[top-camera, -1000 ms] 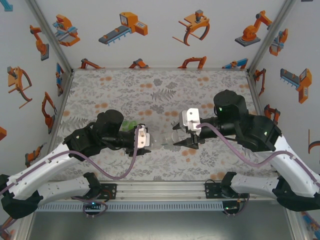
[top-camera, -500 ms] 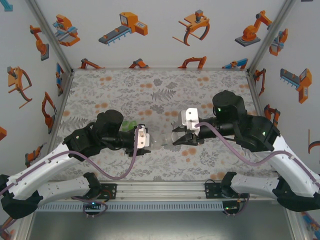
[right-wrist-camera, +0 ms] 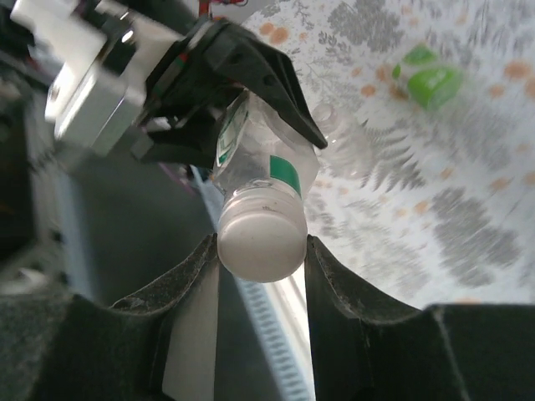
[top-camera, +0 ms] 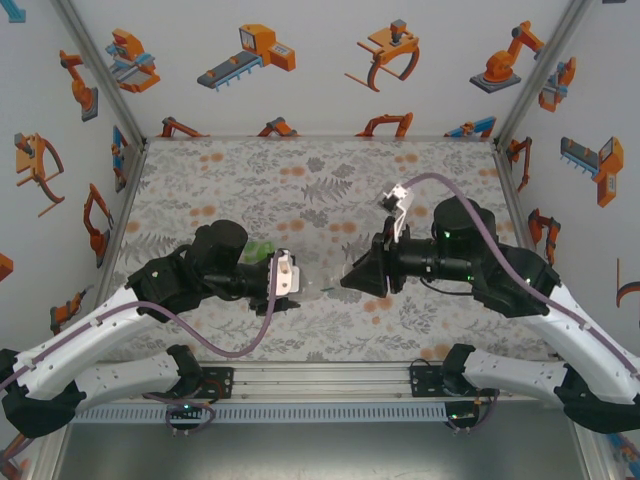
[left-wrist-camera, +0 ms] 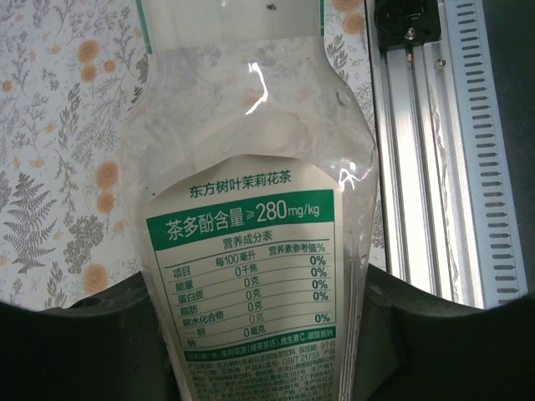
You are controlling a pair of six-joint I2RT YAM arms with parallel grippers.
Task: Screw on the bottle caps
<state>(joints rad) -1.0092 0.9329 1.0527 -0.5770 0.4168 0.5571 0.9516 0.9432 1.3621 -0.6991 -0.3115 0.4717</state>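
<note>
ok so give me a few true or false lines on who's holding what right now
1. The left gripper grips a clear bottle. True.
2. The bottle stands upright. False: it lies sideways between the two grippers.
3. The right gripper is closed on a green cap. False: its fingers hold a white cap, at the bottle's mouth.
4. The bottle's label has green bands with white print. True.

Both black-and-white arms reach inward, forearms low, their tips facing each other at the middle. The left gripper (top-camera: 298, 283) has its jaws clamped on a clear labelled plastic bottle (left-wrist-camera: 251, 251). The right gripper (top-camera: 352, 280), wrist turned sideways, pinches the bottle's white round plastic cap (right-wrist-camera: 261, 244).
</note>
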